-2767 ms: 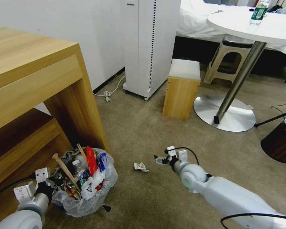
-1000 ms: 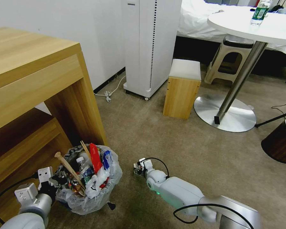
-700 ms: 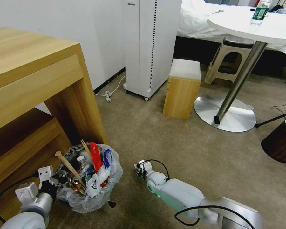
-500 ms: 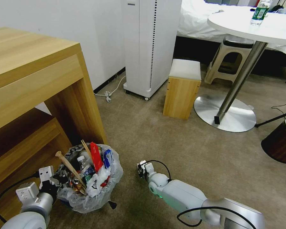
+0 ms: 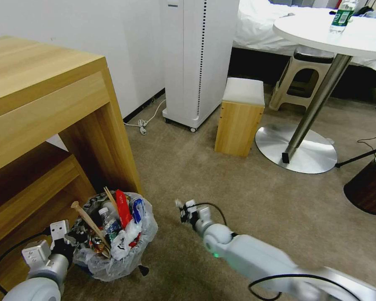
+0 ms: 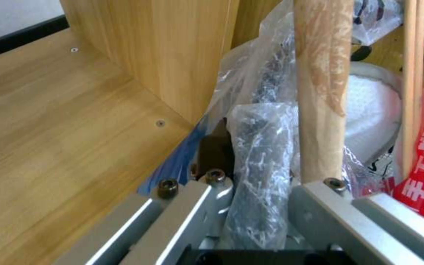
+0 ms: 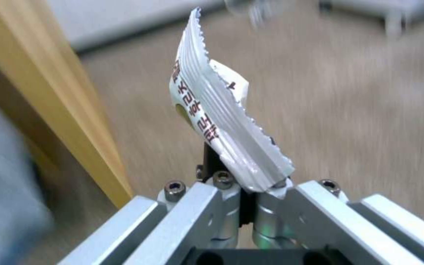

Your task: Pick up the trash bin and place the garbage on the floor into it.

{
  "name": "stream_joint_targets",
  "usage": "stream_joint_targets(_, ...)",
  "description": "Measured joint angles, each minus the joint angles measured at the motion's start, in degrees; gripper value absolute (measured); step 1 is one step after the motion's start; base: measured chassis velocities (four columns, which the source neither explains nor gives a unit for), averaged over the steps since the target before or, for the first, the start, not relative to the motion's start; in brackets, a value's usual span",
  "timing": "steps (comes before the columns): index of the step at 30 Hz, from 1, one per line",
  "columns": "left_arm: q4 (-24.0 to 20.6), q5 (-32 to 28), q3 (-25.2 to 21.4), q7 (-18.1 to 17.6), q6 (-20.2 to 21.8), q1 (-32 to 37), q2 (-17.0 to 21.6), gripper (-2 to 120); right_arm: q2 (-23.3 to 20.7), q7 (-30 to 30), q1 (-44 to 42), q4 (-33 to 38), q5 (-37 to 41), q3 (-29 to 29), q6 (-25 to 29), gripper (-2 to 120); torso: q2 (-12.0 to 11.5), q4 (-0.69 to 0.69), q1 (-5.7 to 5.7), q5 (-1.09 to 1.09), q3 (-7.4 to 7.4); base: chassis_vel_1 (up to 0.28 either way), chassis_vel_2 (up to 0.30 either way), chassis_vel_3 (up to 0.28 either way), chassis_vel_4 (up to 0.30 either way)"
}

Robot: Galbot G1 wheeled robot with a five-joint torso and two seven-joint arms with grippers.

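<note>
Garbage (image 5: 113, 228) already fills your trash bin (image 5: 113, 259), clamped at its rim by the left gripper (image 6: 251, 206); your right gripper (image 7: 251, 195) pinches a wrapper (image 7: 222, 121) above bare floor (image 5: 246, 188), undeposited.

Trash bin (image 5: 113, 259): translucent white liner printed with dark letters, holding a red carton (image 5: 122, 208). Beside the bin, the floor (image 5: 238, 188) is plain beige-tan carpet. Wrapper (image 7: 222, 125): white, ridged edge, dark red lettering. Right of the bin, a round dark brown bin (image 5: 367, 188).

R gripper (image 7: 251, 193) fingers pinch white wrapper (image 7: 217, 121) above carpet (image 7: 349, 110).
</note>
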Motion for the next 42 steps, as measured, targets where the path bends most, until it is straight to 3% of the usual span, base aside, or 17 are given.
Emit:
stream_joint_targets(4, 0.0, 0.12, 0.08, 0.0, 0.0, 0.02, 0.0, 1, -4.34, -5.75, 1.47, 8.22, 1.37, 0.08, 5.33, 0, 0.0, 0.02, 0.0, 0.02, 0.0, 0.0, 0.0, 0.0, 0.0)
stream_joint_targets(9, -0.46, 0.17, 0.17, -0.18, 0.25, -0.02, 0.05, 1, -6.37, -9.92, 5.11, 15.58, 3.8, -2.26, 7.53, 0, 0.0, 0.04, 0.0, 0.01, 0.0, 0.0, 0.0, 0.0, 0.0)
stream_joint_targets(12, -1.38, 0.09, 0.25, -0.57, 0.94, -0.59, 0.04, 1, -5.45, -11.7, 16.03, 22.61, 8.36, -11.56, 7.88, 0, 0.0, 0.04, 0.0, 0.0, 0.0, 0.0, 0.0, 0.0, 0.0)
stream_joint_targets(13, -1.38, 0.09, 0.25, -0.57, 0.94, -0.59, 0.04, 1, -5.45, -11.7, 16.03, 22.61, 8.36, -11.56, 7.88, 0, 0.0, 0.04, 0.0, 0.0, 0.0, 0.0, 0.0, 0.0, 0.0)
stream_joint_targets(18, -2.69, -0.3, 0.14, -1.08, 1.46, -0.82, 0.03, 1, -0.42, -9.0, 25.75, 21.16, 12.55, -24.58, 6.77, 0, 0.0, 0.04, 0.0, 0.0, 0.01, 0.0, 0.0, 0.0, 0.0)
stream_joint_targets(19, -2.69, -0.3, 0.14, -1.08, 1.46, -0.82, 0.03, 1, -0.42, -9.0, 25.75, 21.16, 12.55, -24.58, 6.77, 0, 0.0, 0.04, 0.0, 0.0, 0.01, 0.0, 0.0, 0.0, 0.0)
stream_joint_targets(26, -4.24, -0.4, -0.17, -1.06, 1.46, -0.3, -0.39, 1, 11.55, -3.04, 26.97, 13.43, 17.2, -29.72, 2.5, 0, 0.0, 0.06, 0.0, -0.01, 0.01, 0.0, 0.0, 0.0, 0.0)
stream_joint_targets(32, -4.93, -0.64, -0.62, -1.0, 1.33, 0.03, -0.28, 1, 14.76, 0.47, 26.1, 11.15, 17.7, -30.58, -0.16, 0, 0.0, 0.03, 0.0, -0.01, 0.01, 0.0, 0.0, 0.0, 0.0)
stream_joint_targets(42, -4.95, -0.48, -0.57, -0.92, 1.27, 0.36, -0.34, 1, 14.07, 5.53, 23.52, 11.89, 17.46, -30.45, -2.24, 0, 0.0, 0.03, 0.0, 0.0, 0.0, 0.0, 0.0, 0.0, 0.0)
